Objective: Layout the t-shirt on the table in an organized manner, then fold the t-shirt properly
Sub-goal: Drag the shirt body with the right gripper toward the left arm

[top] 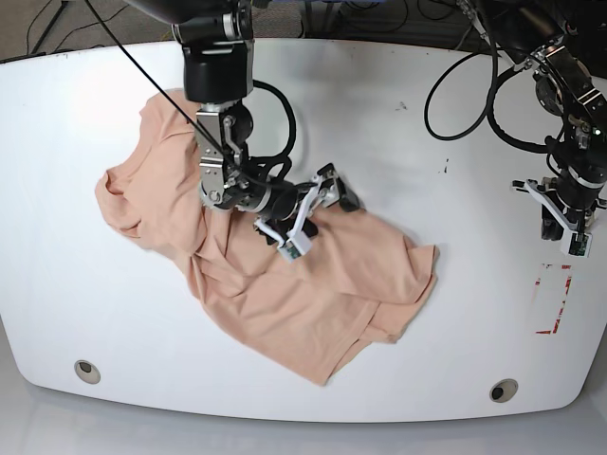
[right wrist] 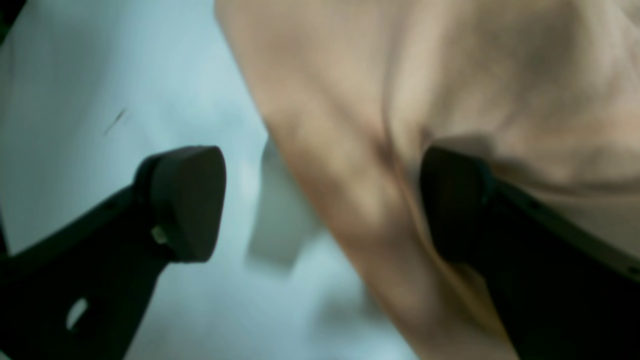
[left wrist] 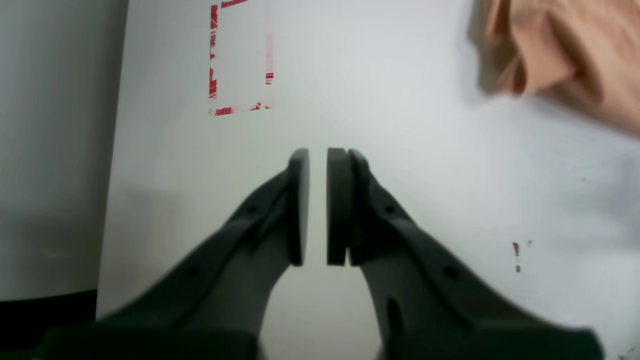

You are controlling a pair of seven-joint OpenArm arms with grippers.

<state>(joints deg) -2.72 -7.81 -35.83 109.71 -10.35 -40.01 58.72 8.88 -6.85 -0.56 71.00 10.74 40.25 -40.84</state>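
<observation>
The peach t-shirt (top: 303, 294) lies crumpled and creased on the white table (top: 114, 313), left of centre. My right gripper (top: 322, 220) stands open at the shirt's upper edge. In the right wrist view the gripper (right wrist: 320, 200) straddles that edge of the t-shirt (right wrist: 450, 75): one finger (right wrist: 185, 200) is over bare table, the other finger (right wrist: 455, 200) against the cloth. At the table's right side my left gripper (top: 574, 237) hangs shut on nothing. In the left wrist view, that gripper (left wrist: 318, 160) is over the bare table (left wrist: 400, 175), with the t-shirt (left wrist: 560, 55) far off at the upper right.
A red-marked rectangle (top: 553, 299) (left wrist: 240, 60) lies just past the left gripper. Two grommet holes (top: 86, 371) (top: 503, 390) sit near the table's front edge. Black cables (top: 465, 85) loop over the back right. The table's edge (left wrist: 112, 200) runs close on the left of the left wrist view.
</observation>
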